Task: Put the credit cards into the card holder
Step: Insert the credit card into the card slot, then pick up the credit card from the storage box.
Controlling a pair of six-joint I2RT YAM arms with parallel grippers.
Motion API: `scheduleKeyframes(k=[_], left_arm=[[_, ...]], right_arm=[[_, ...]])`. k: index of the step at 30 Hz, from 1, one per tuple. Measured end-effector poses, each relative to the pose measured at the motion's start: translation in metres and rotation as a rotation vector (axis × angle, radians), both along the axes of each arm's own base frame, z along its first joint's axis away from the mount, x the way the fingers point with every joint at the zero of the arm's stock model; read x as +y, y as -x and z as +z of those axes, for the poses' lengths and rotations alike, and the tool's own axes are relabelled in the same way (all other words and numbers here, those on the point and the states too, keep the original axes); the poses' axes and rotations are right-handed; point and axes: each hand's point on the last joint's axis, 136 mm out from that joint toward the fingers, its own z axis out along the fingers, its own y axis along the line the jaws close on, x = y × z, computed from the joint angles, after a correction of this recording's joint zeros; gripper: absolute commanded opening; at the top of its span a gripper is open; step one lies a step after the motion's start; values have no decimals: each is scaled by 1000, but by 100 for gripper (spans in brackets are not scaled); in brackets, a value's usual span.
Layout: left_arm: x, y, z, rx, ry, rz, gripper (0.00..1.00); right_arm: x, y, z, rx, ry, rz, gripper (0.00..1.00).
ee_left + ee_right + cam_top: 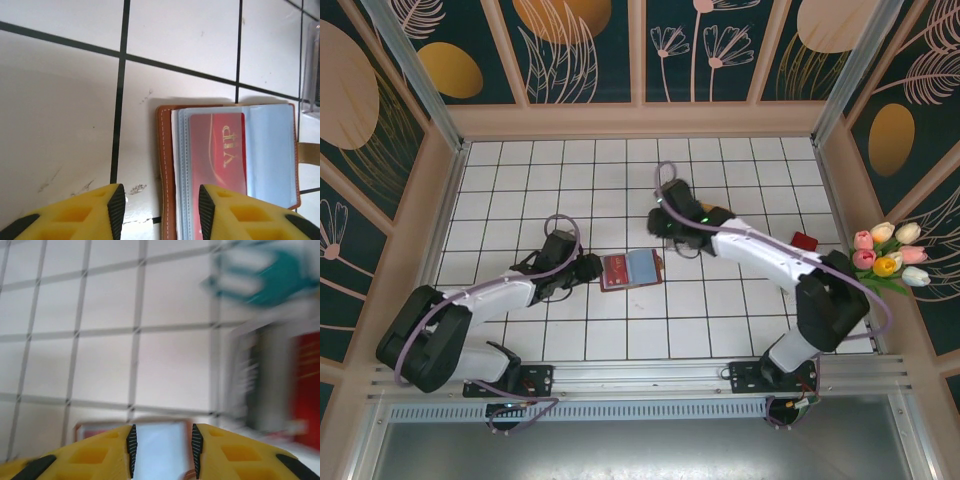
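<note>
The card holder (631, 270) lay open and flat near the middle of the tiled table (520, 170), its clear sleeves facing up. A red credit card (217, 150) marked VIP sat inside one sleeve. The left gripper (592, 268) was just beside the holder at its 9 o'clock, fingers spread with nothing between them. The right gripper (663, 228) stood at the holder's 1 o'clock, jaws likewise parted and empty, though its wrist view was blurred.
</note>
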Motion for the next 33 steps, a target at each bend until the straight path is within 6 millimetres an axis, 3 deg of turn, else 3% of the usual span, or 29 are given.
scheduleKeyframes(k=[3, 5, 11, 17, 21, 30, 33], left_arm=[[-1, -5, 13, -28, 1, 3, 54], [-6, -11, 23, -49, 19, -4, 56], [-42, -25, 52, -88, 101, -88, 62], [-106, -30, 57, -71, 153, -230, 64], [-134, -26, 53, -50, 167, -294, 64], [-142, -23, 51, -42, 178, -318, 64], [-143, -23, 50, -40, 177, -318, 64]], right_arm=[[-57, -22, 3, -14, 89, -132, 45], [-83, -26, -2, 1, 144, -181, 49], [-118, -30, -11, 43, 211, -222, 52], [-119, -32, -35, 112, 222, -190, 53], [-116, -31, -54, 161, 237, -168, 52], [-118, -30, -75, 209, 267, -156, 51], [-118, -30, -81, 221, 276, -153, 46]])
